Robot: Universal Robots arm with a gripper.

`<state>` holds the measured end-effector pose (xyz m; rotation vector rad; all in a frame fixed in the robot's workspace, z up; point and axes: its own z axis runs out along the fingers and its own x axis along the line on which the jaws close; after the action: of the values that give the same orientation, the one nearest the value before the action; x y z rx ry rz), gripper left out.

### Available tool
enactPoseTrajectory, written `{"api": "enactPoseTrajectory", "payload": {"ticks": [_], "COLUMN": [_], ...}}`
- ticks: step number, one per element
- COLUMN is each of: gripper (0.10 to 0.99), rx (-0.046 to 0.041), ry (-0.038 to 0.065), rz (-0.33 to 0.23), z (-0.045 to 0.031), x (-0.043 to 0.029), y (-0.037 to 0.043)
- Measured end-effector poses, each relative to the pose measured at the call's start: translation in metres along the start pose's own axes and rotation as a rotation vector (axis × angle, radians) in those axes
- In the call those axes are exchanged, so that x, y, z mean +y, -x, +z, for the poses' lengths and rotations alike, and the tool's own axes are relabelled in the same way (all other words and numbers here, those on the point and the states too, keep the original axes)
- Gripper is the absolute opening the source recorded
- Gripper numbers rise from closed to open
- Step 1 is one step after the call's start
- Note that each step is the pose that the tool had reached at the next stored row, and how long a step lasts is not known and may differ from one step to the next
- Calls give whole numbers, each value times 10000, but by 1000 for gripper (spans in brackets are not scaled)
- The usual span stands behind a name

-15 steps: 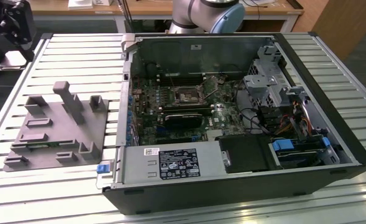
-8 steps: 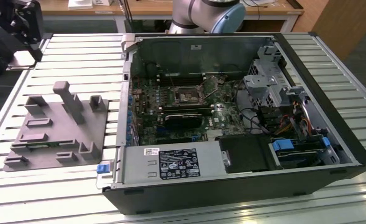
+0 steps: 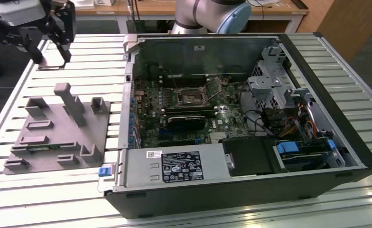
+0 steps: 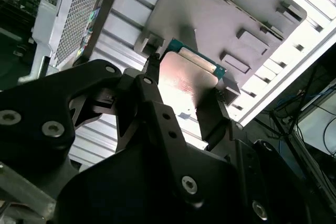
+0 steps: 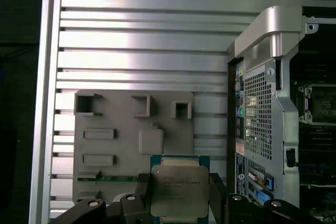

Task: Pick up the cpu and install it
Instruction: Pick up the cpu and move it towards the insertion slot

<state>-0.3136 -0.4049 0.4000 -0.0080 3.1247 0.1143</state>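
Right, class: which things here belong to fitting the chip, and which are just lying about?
Belonging to the job:
chip, clamped in the gripper
socket inside the computer case

Just lying about:
grey tray
green memory stick in that tray
cables

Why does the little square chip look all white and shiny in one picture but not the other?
In the second wrist view, light glares off the cpu, washing its metal top pale; in the first wrist view it looks evenly grey; in the exterior view the slatted table shines white.
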Motion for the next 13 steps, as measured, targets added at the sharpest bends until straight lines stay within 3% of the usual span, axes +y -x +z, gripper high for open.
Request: {"api": "enactPoseTrajectory", "payload": {"ticks": [13], "gripper": [533], "rx": [0], "ry": [0], "rz": [1], "z": [18], "x": [2], "y": [370]}}
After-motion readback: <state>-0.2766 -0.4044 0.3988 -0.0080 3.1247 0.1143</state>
